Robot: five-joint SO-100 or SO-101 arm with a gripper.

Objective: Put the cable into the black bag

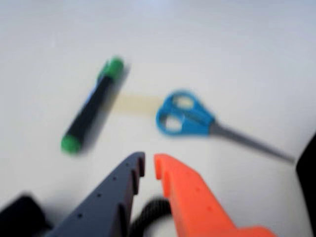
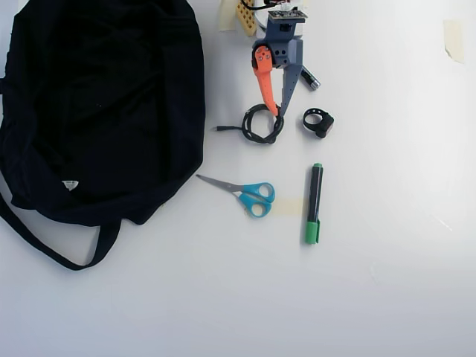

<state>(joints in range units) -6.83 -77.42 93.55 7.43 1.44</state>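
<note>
The black cable (image 2: pixel 253 137) lies coiled in a loop on the white table, right of the big black bag (image 2: pixel 104 104) in the overhead view. My gripper (image 2: pixel 279 113), with one orange and one dark blue finger, comes down from the top onto the right side of the coil. In the wrist view my gripper (image 1: pixel 148 165) has its tips almost together, with a piece of the cable (image 1: pixel 150 212) lying on the table beyond the fingers. The bag's edge (image 1: pixel 308 168) shows dark at the right border of the wrist view.
Blue-handled scissors (image 2: pixel 253 197) (image 1: pixel 187 118) and a black marker with green ends (image 2: pixel 314 201) (image 1: pixel 91 111) lie below the coil. A small black band (image 2: pixel 318 121) (image 1: pixel 19 212) lies right of the gripper in the overhead view. Tape pieces (image 2: pixel 452 37) mark the table.
</note>
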